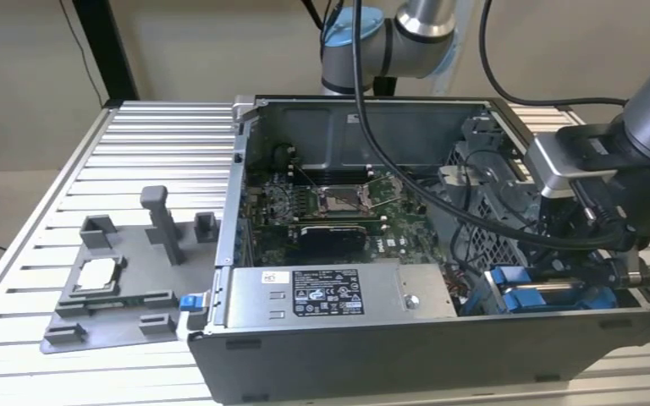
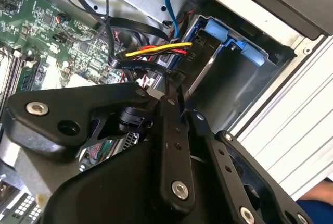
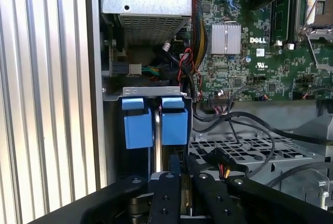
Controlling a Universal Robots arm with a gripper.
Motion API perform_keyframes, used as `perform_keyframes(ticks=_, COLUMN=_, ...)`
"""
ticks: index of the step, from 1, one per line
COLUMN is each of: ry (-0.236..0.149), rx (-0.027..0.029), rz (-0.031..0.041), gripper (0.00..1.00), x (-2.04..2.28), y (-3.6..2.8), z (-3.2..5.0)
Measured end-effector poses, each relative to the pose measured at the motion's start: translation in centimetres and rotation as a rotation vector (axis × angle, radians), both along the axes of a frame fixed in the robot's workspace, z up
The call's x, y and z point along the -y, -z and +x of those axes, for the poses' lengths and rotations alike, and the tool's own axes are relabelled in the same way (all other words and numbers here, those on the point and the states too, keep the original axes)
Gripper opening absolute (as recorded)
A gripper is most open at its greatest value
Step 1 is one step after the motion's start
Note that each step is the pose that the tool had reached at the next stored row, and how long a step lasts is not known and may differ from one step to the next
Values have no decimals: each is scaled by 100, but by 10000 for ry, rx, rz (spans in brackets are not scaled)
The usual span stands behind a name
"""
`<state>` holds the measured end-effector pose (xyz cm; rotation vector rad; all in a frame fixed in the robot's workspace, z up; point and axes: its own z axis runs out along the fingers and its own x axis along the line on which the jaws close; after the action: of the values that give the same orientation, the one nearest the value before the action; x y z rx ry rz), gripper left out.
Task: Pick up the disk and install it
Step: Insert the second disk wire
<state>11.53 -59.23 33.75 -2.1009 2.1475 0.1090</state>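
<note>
The open computer case lies on the table. In its drive bay at the exterior view's right, two blue carriers stand side by side. The disk is the one in line with my gripper, and the other carrier sits closer to the case wall. In the exterior view the blue frames show down in the bay. My gripper reaches into the bay just behind the disk, with its fingers drawn together. In the second wrist view my gripper points at the bay beside a blue carrier tab.
Black, yellow and red cables run right past the fingertips. The motherboard and a grey power supply box fill the case. A grey fixture holding a small silver chip lies on the slatted table at the exterior view's left.
</note>
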Motion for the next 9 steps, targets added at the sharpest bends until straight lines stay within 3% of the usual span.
perform_keyframes(ticks=9, ry=7, rx=1, rz=6, gripper=0, x=0, y=-10, z=0)
